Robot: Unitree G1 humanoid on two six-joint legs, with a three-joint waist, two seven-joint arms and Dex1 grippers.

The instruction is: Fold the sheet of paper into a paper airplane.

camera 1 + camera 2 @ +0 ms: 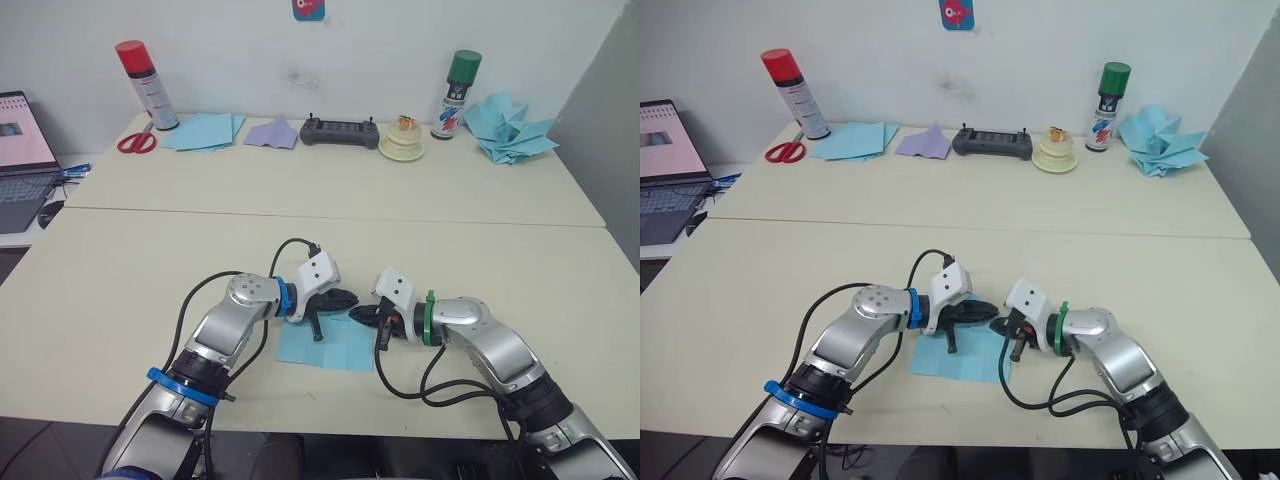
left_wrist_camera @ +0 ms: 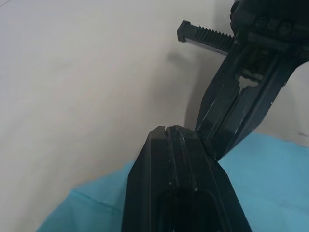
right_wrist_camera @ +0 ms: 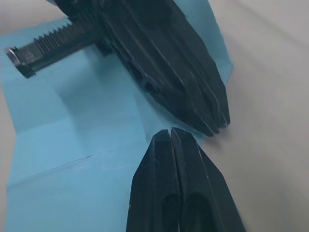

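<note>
My left hand (image 1: 340, 298) and right hand (image 1: 366, 315), both closed empty, meet over the sheet of paper (image 1: 335, 345); one top corner is already folded over, so folding has begun.

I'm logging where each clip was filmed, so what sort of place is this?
Probably an indoor lab or office workspace. Plain tables stand against a bare white wall, with a laptop at one side. Along the back sit spray cans, scissors, a handheld controller and stacks of paper.

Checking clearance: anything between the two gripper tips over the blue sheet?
Nothing. In the right wrist view the right gripper and left gripper sit close, both shut, with bare table and the sheet of paper edge beneath.
</note>
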